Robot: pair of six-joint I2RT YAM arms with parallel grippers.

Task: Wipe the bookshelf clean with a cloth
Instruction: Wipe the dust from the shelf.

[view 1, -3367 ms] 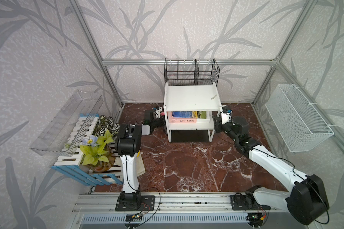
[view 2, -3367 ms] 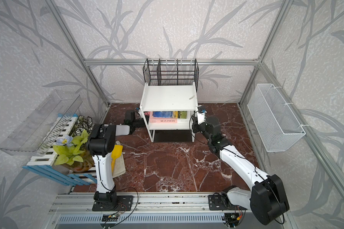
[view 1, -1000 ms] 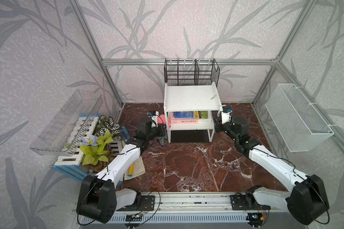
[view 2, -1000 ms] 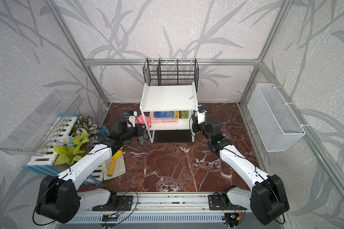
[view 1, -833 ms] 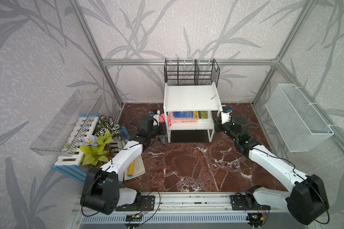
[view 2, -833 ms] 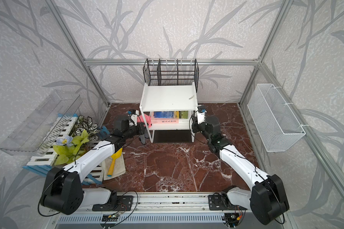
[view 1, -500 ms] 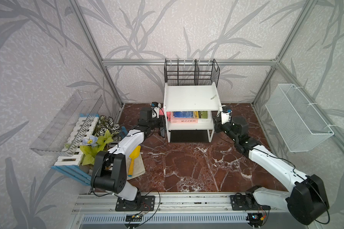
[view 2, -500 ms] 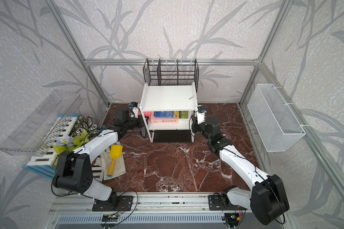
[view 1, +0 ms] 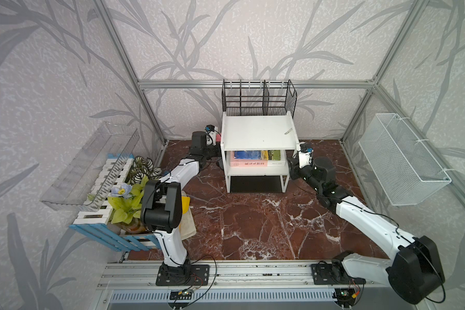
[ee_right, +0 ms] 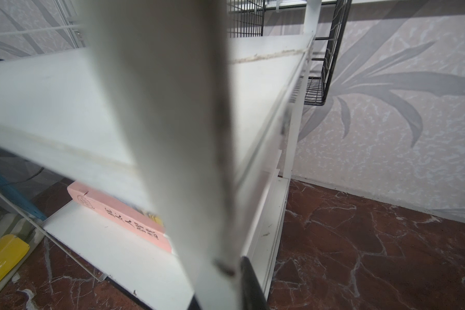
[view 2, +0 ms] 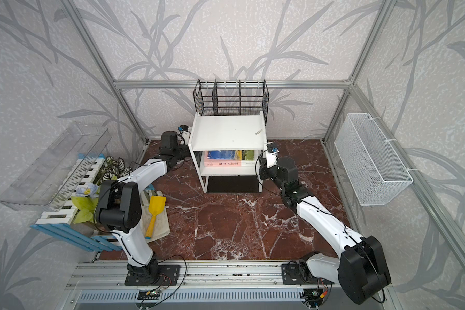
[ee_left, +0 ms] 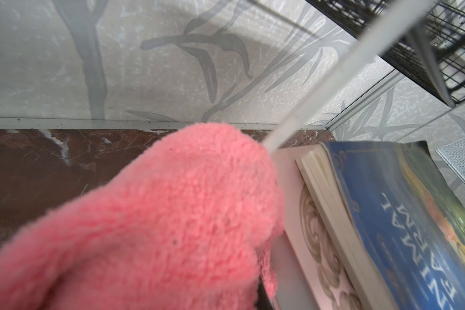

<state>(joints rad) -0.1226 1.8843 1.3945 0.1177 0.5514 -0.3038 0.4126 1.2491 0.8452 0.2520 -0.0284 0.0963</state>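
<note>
The white bookshelf stands at the middle of the marble floor's rear edge, with books stacked on its middle board. The left gripper is clenched on the pink cloth, which is bunched against a thin frame tube on the shelf's left side, just beside the books. The right gripper is clamped on the shelf's front right post.

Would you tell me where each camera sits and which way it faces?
Top views: high in front, looking down on the bookshelf; both arms show.
Left wrist: beside the bookshelf, facing cloth and books; a gripper fingertip just visible.
Right wrist: against a shelf post, facing along the boards; a gripper finger shows.
Shared: both wrist views show the rack.
</note>
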